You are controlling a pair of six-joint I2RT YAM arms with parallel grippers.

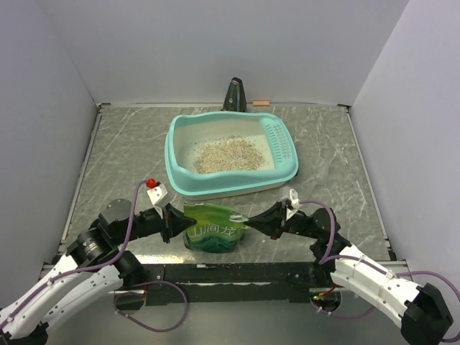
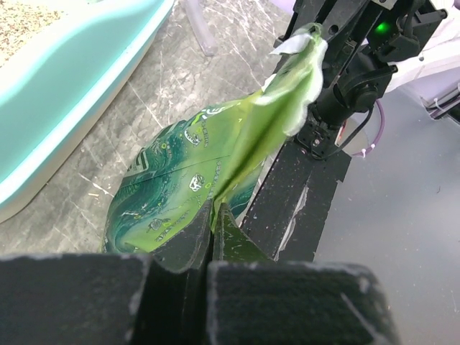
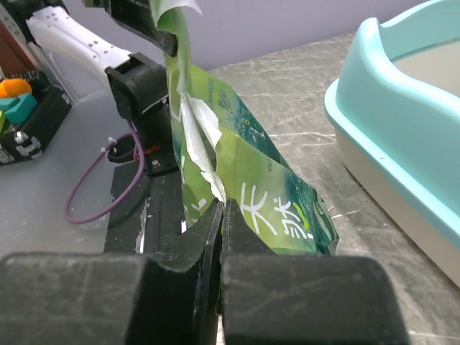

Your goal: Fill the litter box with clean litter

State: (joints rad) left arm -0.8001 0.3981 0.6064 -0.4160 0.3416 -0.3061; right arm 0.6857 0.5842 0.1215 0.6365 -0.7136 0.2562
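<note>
The teal litter box [image 1: 177, 167] sits at the table's middle back, sieve grid at its right end. A speckled heap of beige clean litter [image 1: 228, 154] lies inside it. A green printed bag [image 1: 213, 228] stands at the near edge between the arms. My left gripper [image 1: 180, 222] is shut on the bag's left top edge; in the left wrist view the jaws [image 2: 213, 215] pinch the bag [image 2: 194, 180]. My right gripper [image 1: 251, 220] is shut on the torn right top edge; the right wrist view shows the jaws [image 3: 221, 208] clamping the bag [image 3: 273, 201].
Grey walls enclose the marbled table [image 1: 122, 151] on three sides. A dark upright object [image 1: 234, 95] stands against the back wall behind the box. A black base rail [image 1: 237, 273] runs along the near edge. The box's rim shows in both wrist views [image 2: 65, 79] [image 3: 388, 122].
</note>
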